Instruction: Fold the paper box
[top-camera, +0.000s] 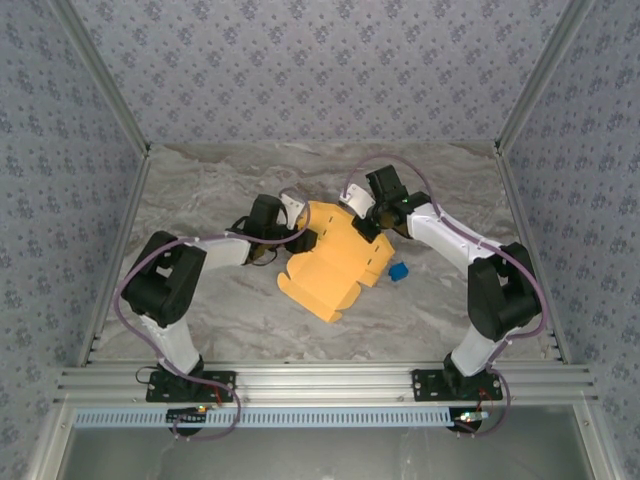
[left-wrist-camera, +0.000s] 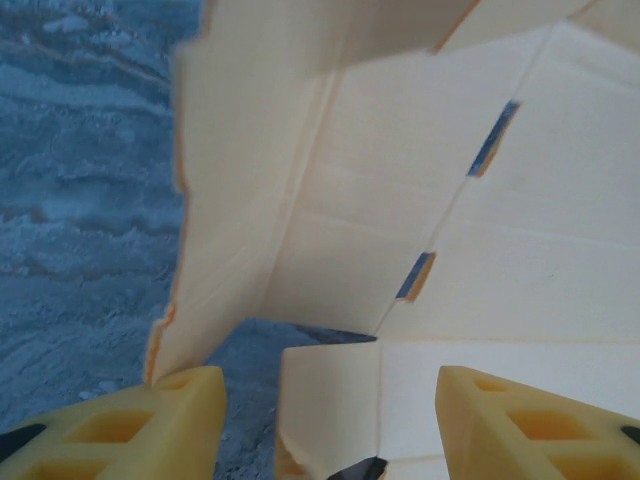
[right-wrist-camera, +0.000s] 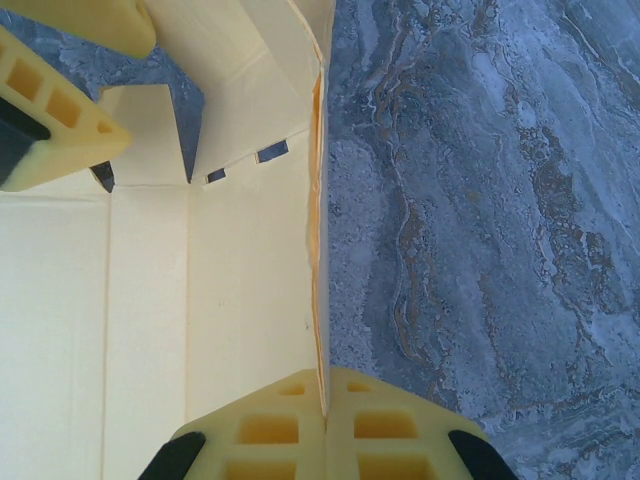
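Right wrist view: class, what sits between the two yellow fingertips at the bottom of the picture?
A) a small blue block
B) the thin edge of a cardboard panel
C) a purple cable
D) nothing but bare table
B: the right gripper is closed on the upright edge of a panel of the paper box, which runs up from between its fingertips, with the marbled table to the right.

Bright even light, wrist cams bit soft.
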